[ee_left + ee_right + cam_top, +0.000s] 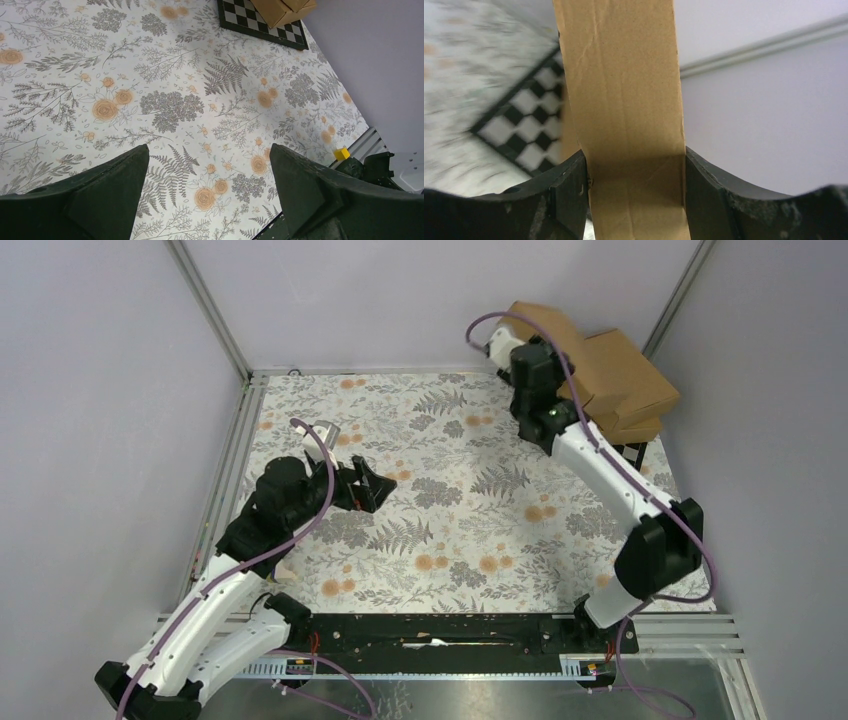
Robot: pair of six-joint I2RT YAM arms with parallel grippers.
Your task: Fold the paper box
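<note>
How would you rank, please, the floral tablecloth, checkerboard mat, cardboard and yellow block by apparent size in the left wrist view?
1. floral tablecloth
2. checkerboard mat
3. cardboard
4. yellow block
The frame edge crops the mat and the cardboard, so the order of those two is unsure.

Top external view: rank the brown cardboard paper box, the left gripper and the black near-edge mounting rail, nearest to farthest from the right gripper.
1. Brown cardboard paper box, clamped in the right gripper, far-right corner.
2. Left gripper, centre-left.
3. Black mounting rail, near edge.
</note>
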